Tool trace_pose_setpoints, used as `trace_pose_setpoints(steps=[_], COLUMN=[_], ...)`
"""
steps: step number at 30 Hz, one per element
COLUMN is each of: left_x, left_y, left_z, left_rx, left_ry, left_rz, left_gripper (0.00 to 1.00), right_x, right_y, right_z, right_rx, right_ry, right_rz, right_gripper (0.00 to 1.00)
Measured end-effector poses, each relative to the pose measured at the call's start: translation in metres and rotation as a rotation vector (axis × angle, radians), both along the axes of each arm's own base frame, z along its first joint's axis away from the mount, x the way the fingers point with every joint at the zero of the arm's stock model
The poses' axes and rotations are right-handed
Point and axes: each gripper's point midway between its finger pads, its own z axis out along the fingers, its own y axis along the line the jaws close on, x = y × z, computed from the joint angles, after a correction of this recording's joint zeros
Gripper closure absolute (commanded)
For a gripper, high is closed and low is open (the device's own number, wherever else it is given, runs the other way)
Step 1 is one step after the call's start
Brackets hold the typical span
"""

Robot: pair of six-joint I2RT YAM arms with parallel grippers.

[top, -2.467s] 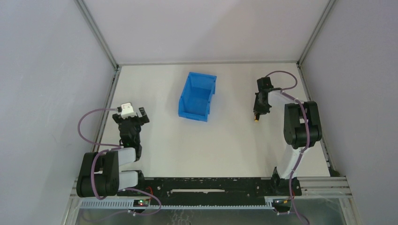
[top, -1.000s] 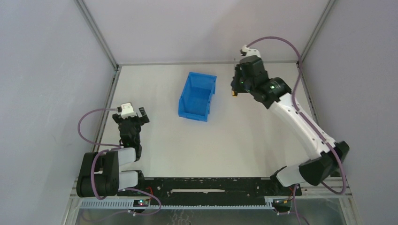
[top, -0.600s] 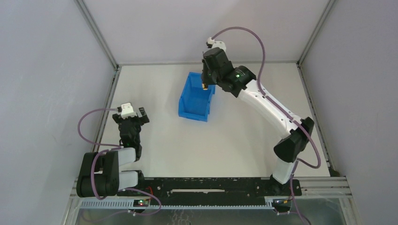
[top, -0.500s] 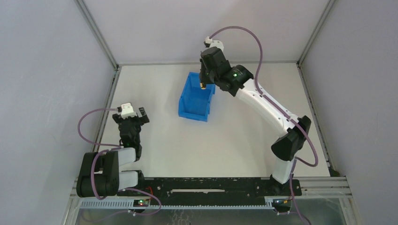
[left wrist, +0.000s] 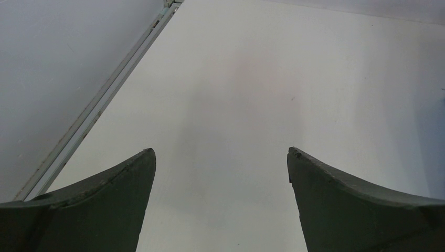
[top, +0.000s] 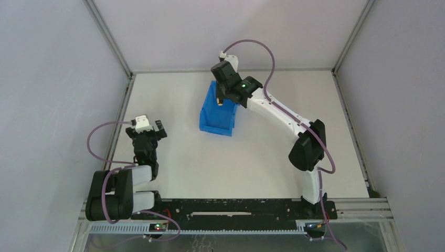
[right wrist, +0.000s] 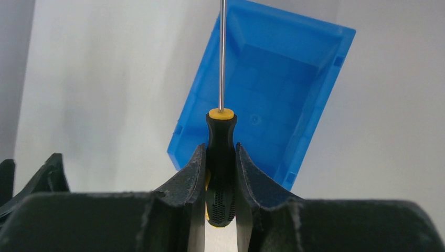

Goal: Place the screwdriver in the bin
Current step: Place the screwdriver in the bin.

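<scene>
Where the left arm sits folded by the left edge of the table [top: 262,157], the left gripper [left wrist: 220,155] has its fingers spread wide with nothing between them, only bare white surface below. It is well apart from the work.

Further right, the bin [top: 215,123] stands near the table's middle, open top up, its lowered front towards the arms. In the wrist view its inside looks empty.

Above the bin's far right part hangs the right gripper [top: 223,97], its jaws clamped on the black handle of the screwdriver [right wrist: 220,131]. The yellow collar stands just clear of the fingertips, and the thin metal shaft points straight away from the wrist, across the bin's blue floor. The tool is in the air, touching neither wall nor floor as far as can be seen.

The screwdriver looks light and rigid, so it should need little force to hold. The thick handle is the right place to hold it; the shaft is too thin and smooth for a sure pinch. Clamped across one narrow band, it could swivel if knocked. Dropped, it may bounce or roll on the hard plastic.
</scene>
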Motion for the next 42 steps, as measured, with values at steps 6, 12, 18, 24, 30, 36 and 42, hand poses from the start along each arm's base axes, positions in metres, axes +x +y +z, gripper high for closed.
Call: trace_pose_setpoints(steps=[6, 12, 18, 24, 30, 36, 42], left_x=[0.0, 0.0, 0.0, 0.0, 0.0, 0.0, 0.0], left_y=[0.0, 0.0, 0.0, 0.0, 0.0, 0.0, 0.0], left_z=[0.0, 0.0, 0.0, 0.0, 0.0, 0.0, 0.0], left_rx=[0.0, 0.0, 0.0, 0.0, 0.0, 0.0, 0.0], left_ry=[0.0, 0.0, 0.0, 0.0, 0.0, 0.0, 0.0], left_rz=[0.0, 0.0, 0.0, 0.0, 0.0, 0.0, 0.0], left_gripper=[0.0, 0.0, 0.0, 0.0, 0.0, 0.0, 0.0], right_x=[0.009, 0.014, 0.021, 0.023, 0.023, 0.022, 0.022], right_y=[0.009, 0.012, 0.014, 0.015, 0.016, 0.016, 0.015], right_z=[-0.053, -0.107, -0.15, -0.177, -0.192, -0.195, -0.195], right_rx=[-0.029, -0.075, -0.096, -0.107, -0.117, -0.118, -0.12], right_ry=[0.059, 0.125, 0.168, 0.205, 0.226, 0.231, 0.231], right_rz=[-0.025, -0.041, -0.05, -0.046, -0.046, -0.051, -0.051], right_gripper=[0.86, 0.86, 0.84, 0.75, 0.62, 0.44, 0.38])
